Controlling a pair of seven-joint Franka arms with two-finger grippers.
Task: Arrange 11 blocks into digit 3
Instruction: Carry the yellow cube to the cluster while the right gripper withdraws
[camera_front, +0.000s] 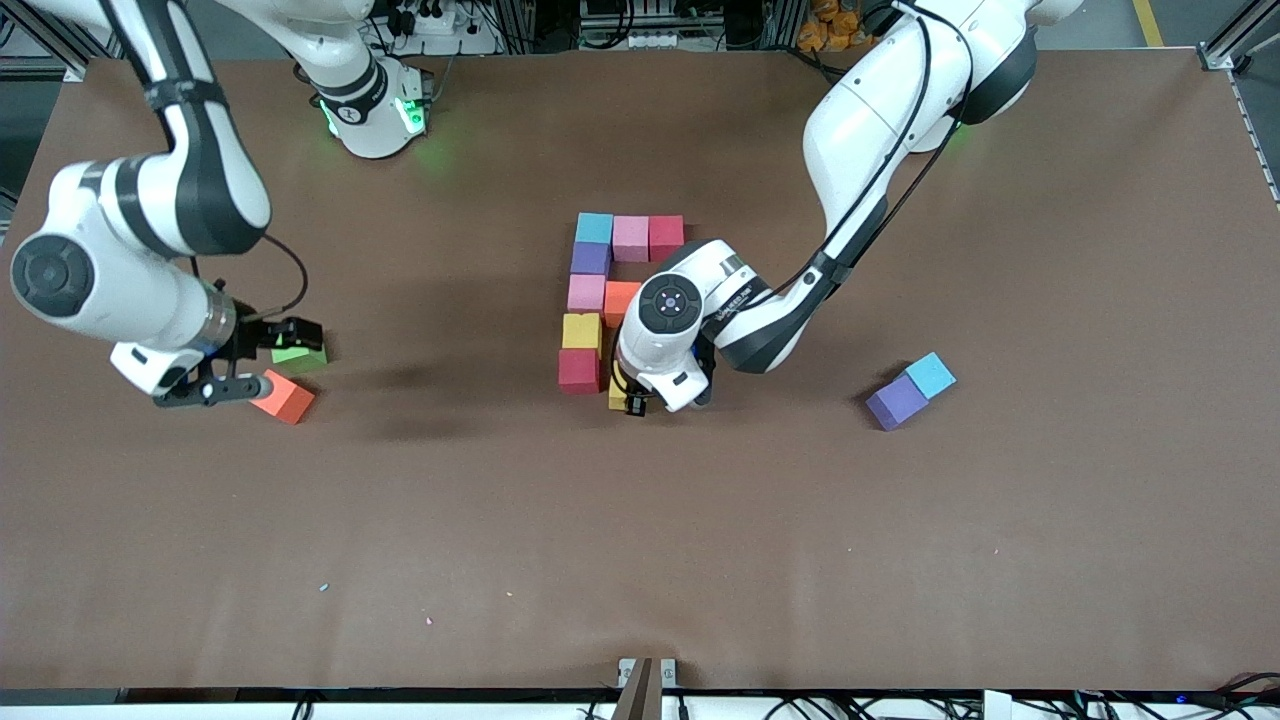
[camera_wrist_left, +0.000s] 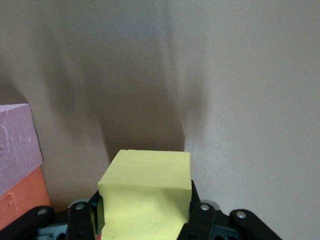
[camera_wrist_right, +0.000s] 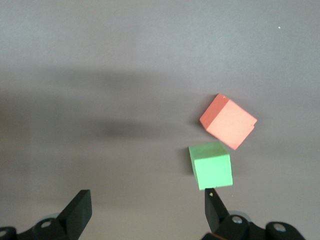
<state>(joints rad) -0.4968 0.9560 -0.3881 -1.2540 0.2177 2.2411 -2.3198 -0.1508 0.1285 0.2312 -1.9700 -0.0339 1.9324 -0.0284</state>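
Eight soft foam blocks (camera_front: 600, 290) sit together on the brown table (camera_front: 900, 550), making part of the digit 3 (camera_front: 610, 262). Squeezing a yellow block (camera_wrist_left: 147, 192), the left gripper (camera_front: 632, 402) is low beside the red block (camera_front: 579, 371) at the near end. Wide open and holding nothing, the right gripper (camera_front: 262, 362) moves over a green cube (camera_wrist_right: 211, 165) and an orange block (camera_wrist_right: 228, 121).

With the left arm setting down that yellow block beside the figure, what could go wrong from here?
1. The left tool, shut on the yellow block, sits close beside the red block; lowering or opening could nudge the finished column.
2. The arm hides the placement spot in the front view, so misalignment could go unnoticed.
3. The open right tool is moving near the green cube, which isn't needed.
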